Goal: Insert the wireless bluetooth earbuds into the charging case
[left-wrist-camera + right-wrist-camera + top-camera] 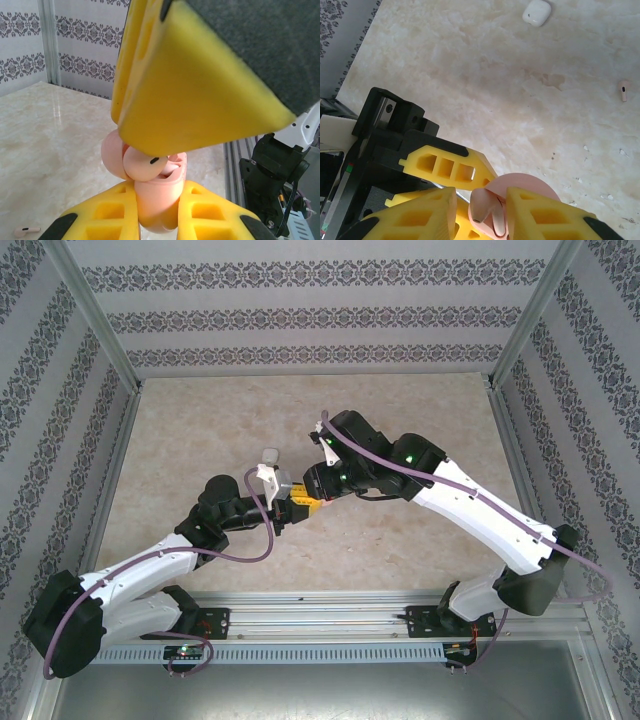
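My left gripper (pixel 159 190) is shut on the pink charging case (pixel 157 205), holding it upright with its round lid (pixel 111 152) swung open. One pink earbud (pixel 142 162) lies tilted in the case mouth, its stem (pixel 485 207) sticking up. Another earbud (pixel 497 225) sits down in the case beside it. My right gripper (pixel 480 197) hangs over the case, open, with the tilted earbud between its fingers and a gap on one side. Over the table's middle, both grippers meet: left (pixel 290 508), right (pixel 318 500). A loose earbud (pixel 623 90) lies on the table.
A white closed case (pixel 537 12) rests on the marble table (pixel 485 75) farther off. The loose earbud (pixel 26 231) lies on the back side of the grippers. Patterned walls and metal posts (pixel 100 330) enclose the table, and a rail (pixel 320 620) runs along the near edge.
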Controlling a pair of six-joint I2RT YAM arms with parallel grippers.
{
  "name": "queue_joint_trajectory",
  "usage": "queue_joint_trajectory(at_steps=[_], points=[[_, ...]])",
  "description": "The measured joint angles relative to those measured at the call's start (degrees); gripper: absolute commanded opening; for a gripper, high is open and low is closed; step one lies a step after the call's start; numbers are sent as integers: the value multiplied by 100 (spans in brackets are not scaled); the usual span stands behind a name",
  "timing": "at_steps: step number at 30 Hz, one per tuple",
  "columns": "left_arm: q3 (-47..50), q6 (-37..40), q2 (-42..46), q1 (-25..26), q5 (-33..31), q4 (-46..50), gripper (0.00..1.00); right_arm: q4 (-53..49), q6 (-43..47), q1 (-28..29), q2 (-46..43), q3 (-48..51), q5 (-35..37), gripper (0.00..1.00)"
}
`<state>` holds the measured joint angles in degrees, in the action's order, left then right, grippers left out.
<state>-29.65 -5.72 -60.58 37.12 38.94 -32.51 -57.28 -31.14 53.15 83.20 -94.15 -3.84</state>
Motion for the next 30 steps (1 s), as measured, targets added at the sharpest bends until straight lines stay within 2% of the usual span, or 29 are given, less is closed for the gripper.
queue_joint_trajectory(at_steps=[30], points=[[0,61,22,0,-168,76,0,-149,-2,114,181,-170,20,28]])
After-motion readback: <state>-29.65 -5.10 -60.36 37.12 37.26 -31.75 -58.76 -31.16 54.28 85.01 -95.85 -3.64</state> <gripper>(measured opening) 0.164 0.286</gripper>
